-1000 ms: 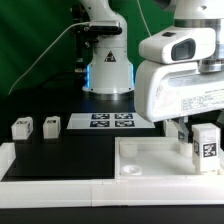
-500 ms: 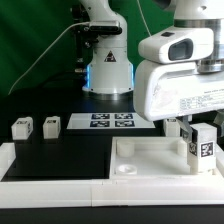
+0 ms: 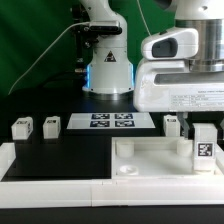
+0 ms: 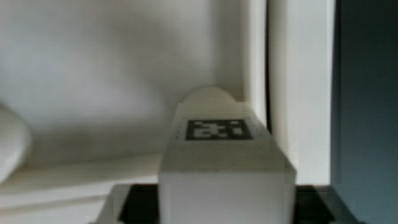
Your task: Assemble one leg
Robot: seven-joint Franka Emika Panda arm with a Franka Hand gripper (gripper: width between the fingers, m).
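Green backdrop behind, black bench (image 3: 60, 158) up front with a white rail along its near edge. Landmark is the large flat white square part (image 3: 160, 160) at the exterior view's right. One leg (image 3: 205, 148) stands upright over that part's corner on the exterior view's right, tag facing the camera, directly under the gripper (image 3: 198, 132). Wrist view shows the same leg (image 4: 226, 160) dead centre between dark finger edges low in frame, so I read it as clamped on the leg, though actual pad contact isn't visible. I take the leg's base to be seated in a socket. Progress, my read: pick and carry done, leg at the corner, already inserted, tightening under way, release still to go. Count: three more legs (image 3: 20, 129), (image 3: 50, 126), (image 3: 170, 125), the first two well off the square part toward the exterior view's left, the third just behind it. Four legs total, one square part, one marker board (image 3: 111, 122) behind the square part, near the robot base (image 3: 107, 75). One round socket (image 3: 124, 171) visible at the part's near corner.
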